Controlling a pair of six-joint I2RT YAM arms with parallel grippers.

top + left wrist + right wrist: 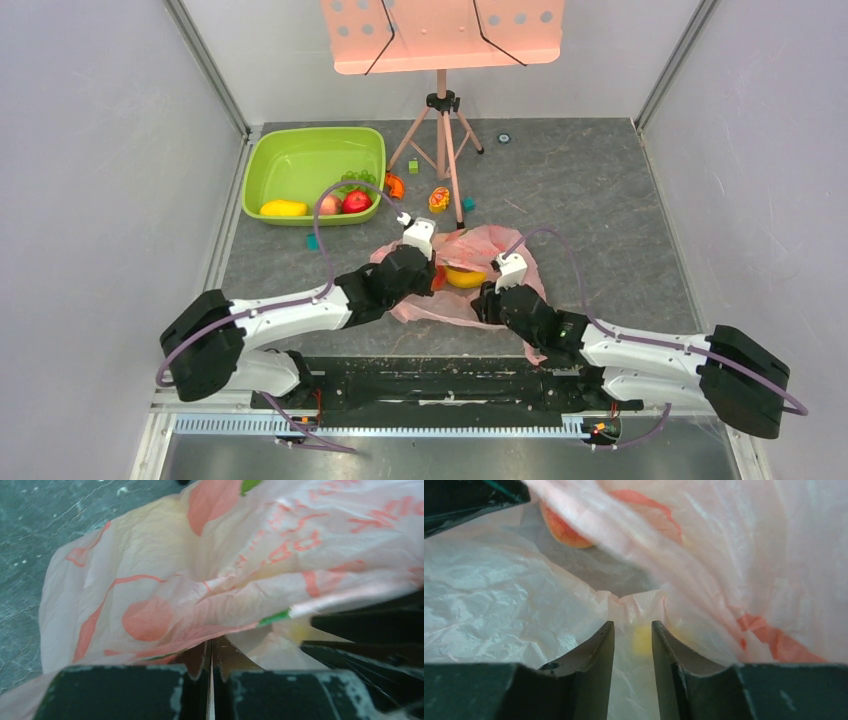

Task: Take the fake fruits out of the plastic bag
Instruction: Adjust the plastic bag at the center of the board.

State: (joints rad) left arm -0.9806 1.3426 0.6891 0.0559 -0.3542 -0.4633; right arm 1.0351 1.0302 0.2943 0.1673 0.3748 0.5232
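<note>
The pink plastic bag [500, 250] lies crumpled on the table's middle, between both arms. A yellow fake fruit [465, 277] shows at its mouth. My left gripper [428, 262] pinches the bag's left edge; in the left wrist view its jaws [212, 647] are shut on the printed plastic bag [200, 580]. My right gripper [490, 292] sits at the bag's near right edge. In the right wrist view its jaws [633, 630] stand a little apart, with film and a yellow patch [642, 639] showing in the gap. An orange-pink fruit [566, 532] lies deeper inside.
A lime-green basin [300, 150] at the back left holds a yellow mango [283, 208], a peach [330, 205], a red apple [356, 202] and green grapes [355, 180]. A music stand's tripod [442, 130] stands behind the bag, with small cubes and toys [438, 198] around it.
</note>
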